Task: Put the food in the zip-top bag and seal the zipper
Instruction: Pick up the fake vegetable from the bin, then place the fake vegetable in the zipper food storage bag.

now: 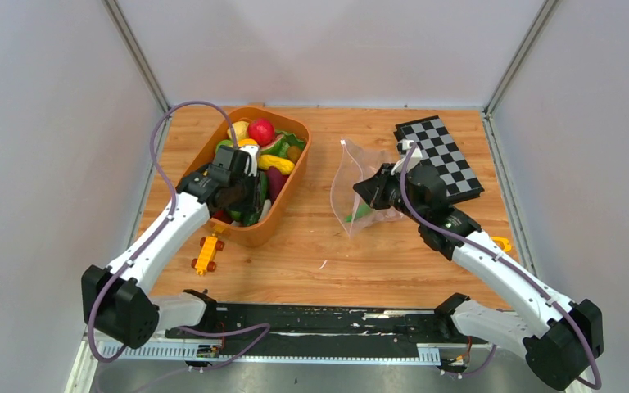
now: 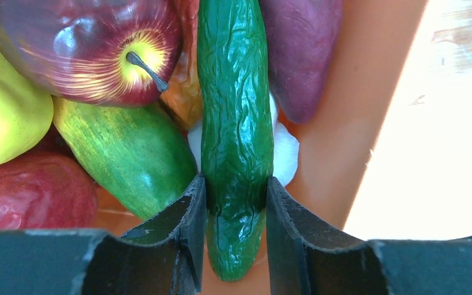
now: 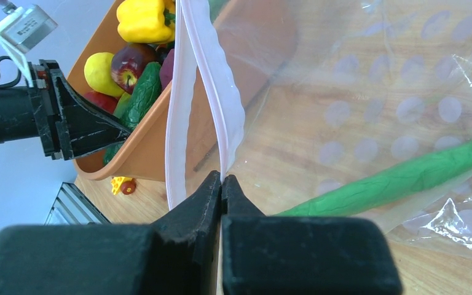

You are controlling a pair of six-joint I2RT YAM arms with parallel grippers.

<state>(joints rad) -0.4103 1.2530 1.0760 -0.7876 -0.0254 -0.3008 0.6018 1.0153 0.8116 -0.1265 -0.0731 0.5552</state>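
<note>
I am clamping my left claw (image 2: 235, 184) on the cucumber (image 2: 233, 110); my right claw (image 3: 221, 178) is pinching the zipper (image 3: 177, 123) of the zip-top bag (image 3: 375, 92) over the wooden worktop (image 1: 311, 246), pale walls (image 1: 49, 123) around.

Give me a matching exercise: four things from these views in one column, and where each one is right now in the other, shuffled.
1. cucumber
2. zipper
3. yellow toy car
4. long green vegetable

A. inside the zip-top bag
B. on the table beside the orange tub
C. between the left gripper's fingers
D. pinched in the right gripper

Pairs: 1-C, 2-D, 3-B, 4-A.
</note>
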